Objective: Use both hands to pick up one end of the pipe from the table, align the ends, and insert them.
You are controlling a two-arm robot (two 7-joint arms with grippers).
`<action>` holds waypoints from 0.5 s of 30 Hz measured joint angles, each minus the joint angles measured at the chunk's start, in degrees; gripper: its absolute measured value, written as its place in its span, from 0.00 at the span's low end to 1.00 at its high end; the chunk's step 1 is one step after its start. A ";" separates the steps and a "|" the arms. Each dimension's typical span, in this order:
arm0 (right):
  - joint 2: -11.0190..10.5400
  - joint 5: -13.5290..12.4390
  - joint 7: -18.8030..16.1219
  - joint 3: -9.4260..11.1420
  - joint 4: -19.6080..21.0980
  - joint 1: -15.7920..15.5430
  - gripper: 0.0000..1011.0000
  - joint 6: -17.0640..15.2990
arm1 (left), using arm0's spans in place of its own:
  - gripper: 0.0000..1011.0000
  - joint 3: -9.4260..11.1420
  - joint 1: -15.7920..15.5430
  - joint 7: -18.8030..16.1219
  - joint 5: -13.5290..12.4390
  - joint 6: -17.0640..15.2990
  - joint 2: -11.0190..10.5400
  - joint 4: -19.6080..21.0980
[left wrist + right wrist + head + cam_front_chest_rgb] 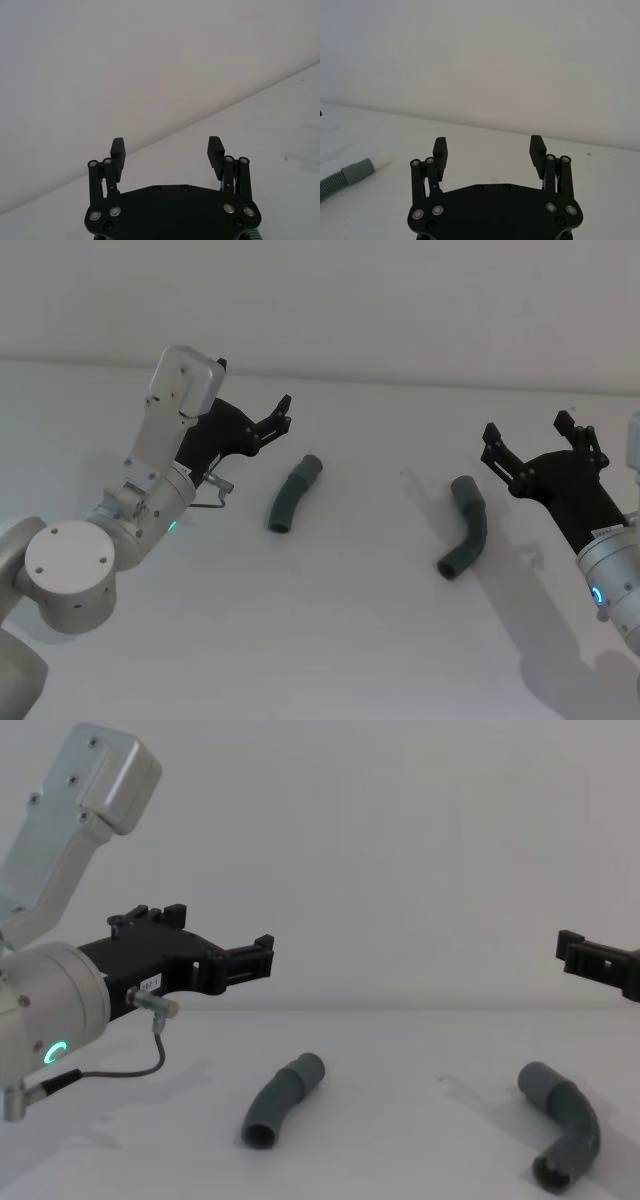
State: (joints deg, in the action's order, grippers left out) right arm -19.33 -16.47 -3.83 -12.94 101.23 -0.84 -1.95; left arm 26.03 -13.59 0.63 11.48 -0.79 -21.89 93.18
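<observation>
Two dark-grey pipe pieces lie apart on the white table (350,640). The gently curved piece (293,493) (282,1101) is left of centre, and the sharper elbow (466,525) (565,1125) lies to the right. My left gripper (283,413) (167,145) hovers open above the table, behind and to the left of the curved piece. Just right of the elbow, my right gripper (528,430) (488,145) hangs open and holds nothing. A ribbed grey pipe end lies beside it in the right wrist view.
A pale grey wall (400,300) rises behind the table's far edge. A thin cable (120,1070) loops under my left wrist. Bare table surface lies between the two pipe pieces and in front of them.
</observation>
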 joint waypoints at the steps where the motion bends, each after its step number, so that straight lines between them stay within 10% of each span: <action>1: 0.00 0.00 0.00 0.00 0.00 0.00 0.99 0.00 | 0.99 0.00 0.00 0.00 0.00 0.00 0.00 0.00; 15: 0.00 0.00 0.00 0.00 0.00 0.00 0.99 0.00 | 0.99 0.00 0.00 0.00 0.00 0.00 0.00 0.00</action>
State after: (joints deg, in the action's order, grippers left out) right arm -19.33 -16.47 -3.83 -12.94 101.23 -0.84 -1.95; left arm 26.02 -13.59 0.63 11.48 -0.80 -21.89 93.18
